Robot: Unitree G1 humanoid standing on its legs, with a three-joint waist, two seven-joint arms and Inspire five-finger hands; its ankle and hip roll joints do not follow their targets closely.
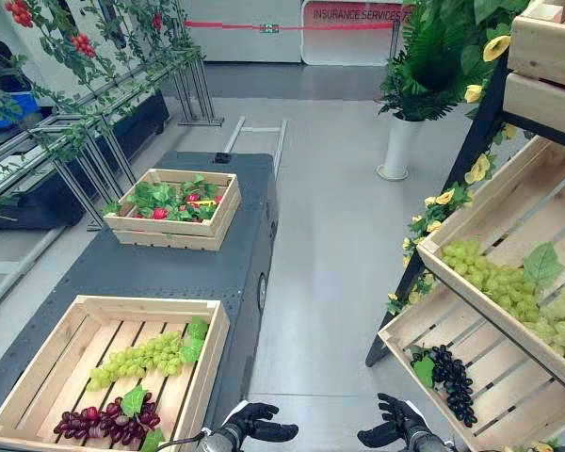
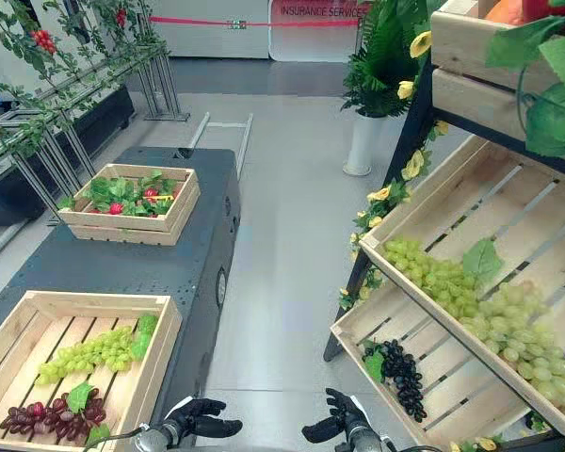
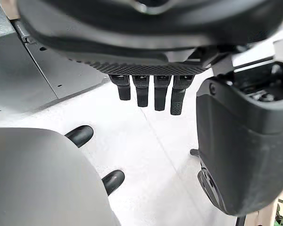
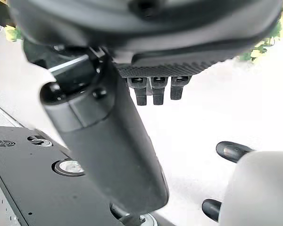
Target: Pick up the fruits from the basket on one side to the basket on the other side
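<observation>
Neither hand holds any fruit, so the move looks not yet begun. The left hand (image 1: 254,420) and the right hand (image 1: 389,427) hover low at the near edge, just apart from each other, over the grey floor (image 1: 330,273) between the dark cart (image 1: 169,275) on the left and the slanted shelf on the right. In the left wrist view the fingers (image 3: 142,94) hang loose and fairly straight with nothing between them and the thumb, and the right hand's fingers (image 4: 153,92) look the same. The near crate (image 1: 151,303) on the cart holds a bunch of green grapes (image 1: 141,359) and, nearer, a bunch of dark red grapes (image 1: 108,420). On the right, the lower shelf crate (image 1: 508,388) holds black grapes (image 1: 452,377), and the upper shelf crate (image 1: 518,212) holds a larger heap of pale green grapes (image 1: 494,281). A far crate (image 1: 174,237) on the cart holds leaves and small red fruits. Which side is the source is hard to judge from here, since both sides hold fruit. Every transfer seems left to do, starting with a reach towards one crate.
</observation>
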